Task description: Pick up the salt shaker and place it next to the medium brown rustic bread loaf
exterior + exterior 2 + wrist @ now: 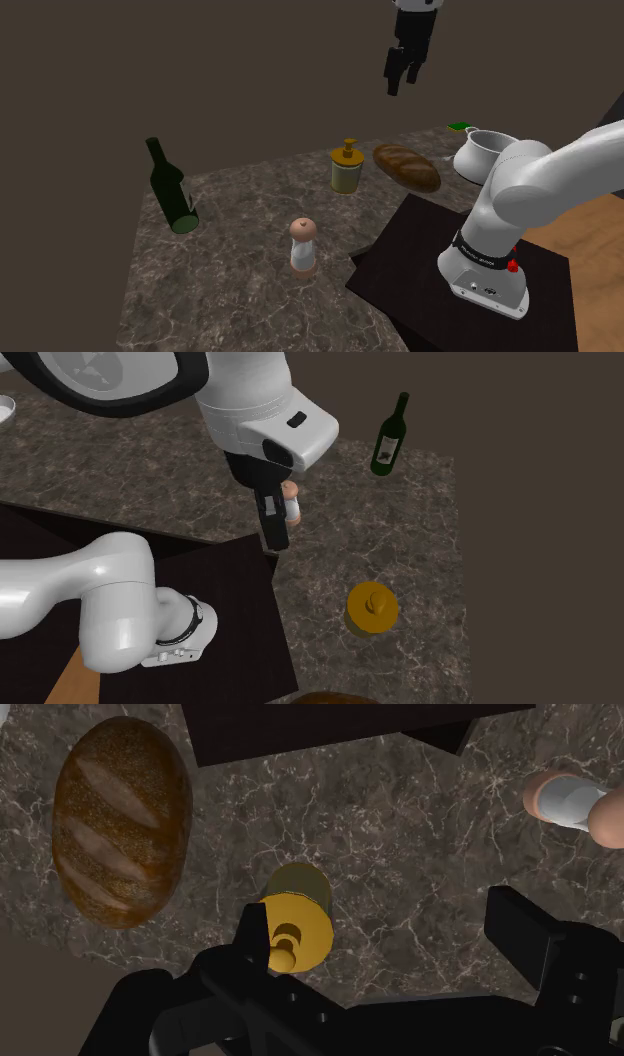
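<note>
The all-black end effector is held high above the dark marbled stone worktop, with its fingers spread wide apart and nothing gripped between them. The small salt shaker with a pinkish-tan cap and base and a white middle is seen standing upright on the worktop, near the corner of the black box stand and well apart from the brown crusty oval bread loaf. A yellow pump dispenser is set just beside the loaf, between it and the shaker. A dark green glass bottle is seen toward the shoulder view's left, well apart from the shaker
</note>
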